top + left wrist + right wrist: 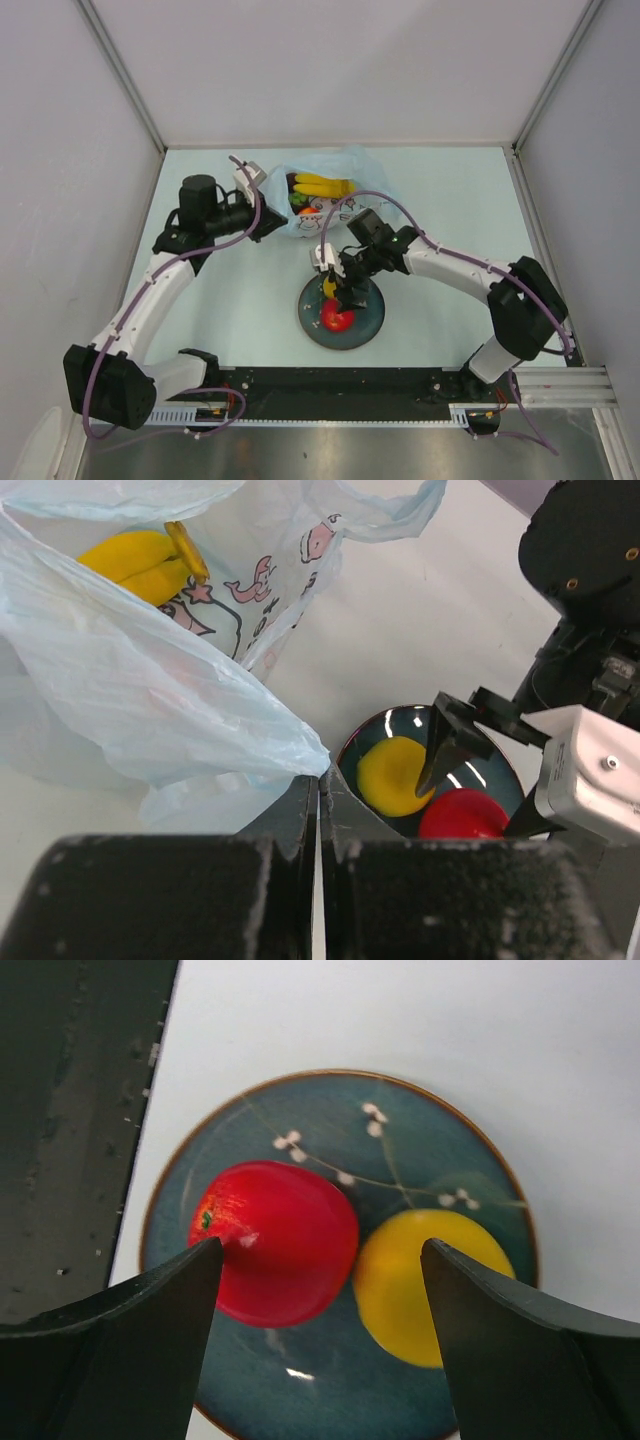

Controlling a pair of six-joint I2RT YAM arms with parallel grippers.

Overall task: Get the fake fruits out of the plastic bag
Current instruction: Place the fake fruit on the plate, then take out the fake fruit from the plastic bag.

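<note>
Light-blue plastic film, thin and crinkly, is forming the plastic bag [365, 172]. The bag is lying on the pale table [450, 200] at its far side, between the two arms and apart from the dark teal round plate [367, 322]. The film is behaving as a limp, light, slippery sheet. It is offering no stiffness, so it is calling for a pinch on its rim rather than on its body. The left tool [264, 220] is placed for this: its jaws are standing fully closed, with a fold of the bag's edge apparently caught at the tips.

The glossy yellow banana bunch [322, 186] is lying inside the bag and showing through the mouth. Orange and green shapes are lying beside it, too small to name. Judging by its gloss, the bunch is likely hard, light and slick. A grip across its narrow middle is looking safest, since the curved ends are likely to slip out. Its long axis is running roughly left to right across the table. In the left wrist view its brown stub end is pointing toward the bag's white printed panel.

The glossy red apple [275, 1240] and the yellow round fruit [425, 1280] are sitting side by side on the plate, touching or nearly so. The right tool [320, 1250] is hovering above them with its jaws spread wide, gripping nothing.
</note>
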